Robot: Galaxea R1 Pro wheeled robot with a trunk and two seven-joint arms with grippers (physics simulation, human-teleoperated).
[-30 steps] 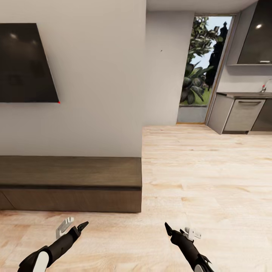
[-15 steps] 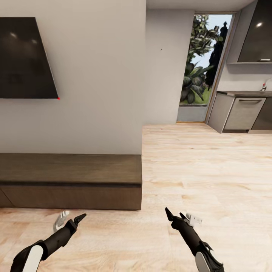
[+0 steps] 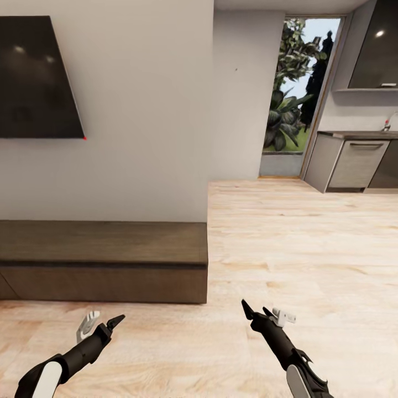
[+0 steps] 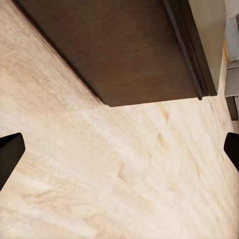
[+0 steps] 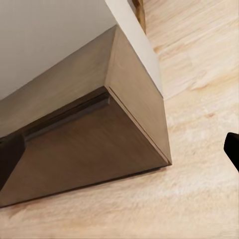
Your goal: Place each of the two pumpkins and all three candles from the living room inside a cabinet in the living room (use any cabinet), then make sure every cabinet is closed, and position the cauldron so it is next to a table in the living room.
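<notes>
The cabinet [image 3: 105, 260] is a long, low dark brown unit against the white wall, ahead and to my left, with its front flush and shut. My left gripper [image 3: 102, 322] hovers over the floor just before the cabinet's right part, open and holding nothing. My right gripper [image 3: 264, 311] is over bare floor to the right of the cabinet's end, also open and holding nothing. The left wrist view has the cabinet's front [image 4: 139, 55] close ahead between the spread fingertips [image 4: 10, 152]. The right wrist view faces the cabinet's end corner [image 5: 134, 114]. The pumpkins, candles, cauldron and table are out of view.
A dark TV [image 3: 36, 77] hangs on the wall above the cabinet. Light wood floor [image 3: 298, 243] stretches right toward a glass door with plants [image 3: 290, 94]. Grey kitchen cupboards [image 3: 354, 166] stand at the far right.
The whole picture has slid up slightly, so the camera has moved. Both arms reach a little further into the view. Both grippers stay open.
</notes>
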